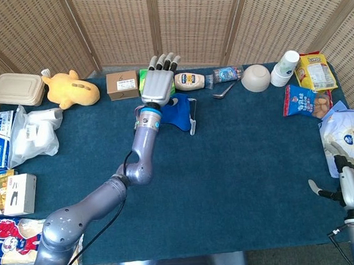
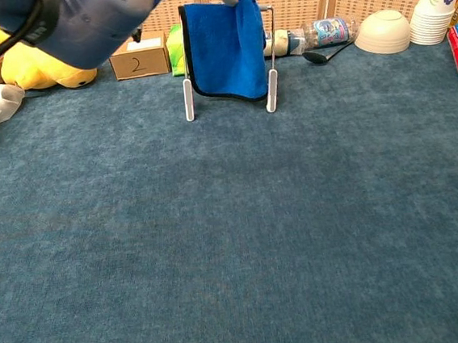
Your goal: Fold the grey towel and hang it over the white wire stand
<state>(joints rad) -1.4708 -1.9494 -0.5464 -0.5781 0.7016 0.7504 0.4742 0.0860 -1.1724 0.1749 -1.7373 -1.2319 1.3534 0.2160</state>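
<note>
Towel hung on the stand, left hand above it.

The blue towel (image 2: 224, 46) drapes folded over the white wire stand (image 2: 271, 86) at the back of the desk (image 1: 241, 158). The left hand (image 1: 159, 86) hovers over the stand, fingers (image 1: 162, 62) extended flat and apart, holding nothing. The right hand (image 1: 349, 182) sits at the desk's near right edge; its fingers are open.

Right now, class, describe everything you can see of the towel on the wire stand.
The towel is bright blue, not grey, soft and plush-looking, with a dark edging. It is folded and draped over the top bar of the white wire stand, hanging down in front, its lower edge clear of the blue table cover. In the head view the left hand is above it with fingers straight; whether they touch is unclear.
</note>
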